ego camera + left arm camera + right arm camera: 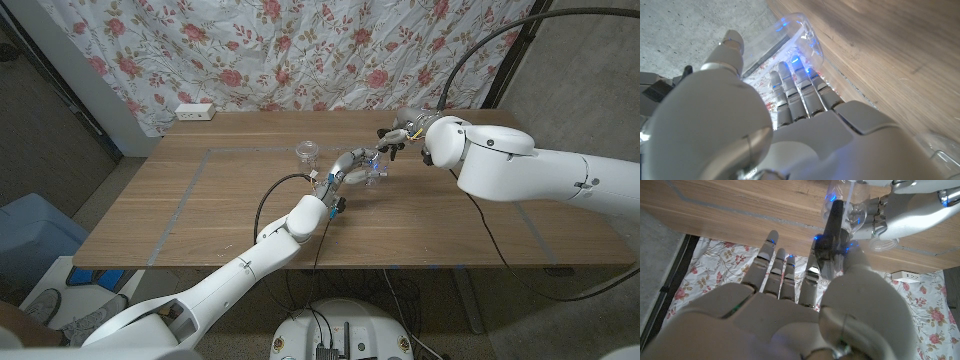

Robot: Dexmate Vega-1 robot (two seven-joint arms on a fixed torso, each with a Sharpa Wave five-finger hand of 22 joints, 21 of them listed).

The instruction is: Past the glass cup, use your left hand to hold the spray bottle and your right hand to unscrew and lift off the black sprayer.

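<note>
Holding the spray bottle (374, 172) in the air above the tabletop (200, 210), past the glass cup (307, 152): left robot hand (350, 166).
Right robot hand (400, 135) pinches the black sprayer (832, 235) at the bottle's top.

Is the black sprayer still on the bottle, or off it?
Cannot tell. The black sprayer sits pinched in the right hand right against the spray bottle, which the left hand grips.

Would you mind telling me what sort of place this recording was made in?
Probably a makeshift lab or test room: a floral curtain as backdrop, a wooden table with marked lines, and a bare concrete floor.
</note>
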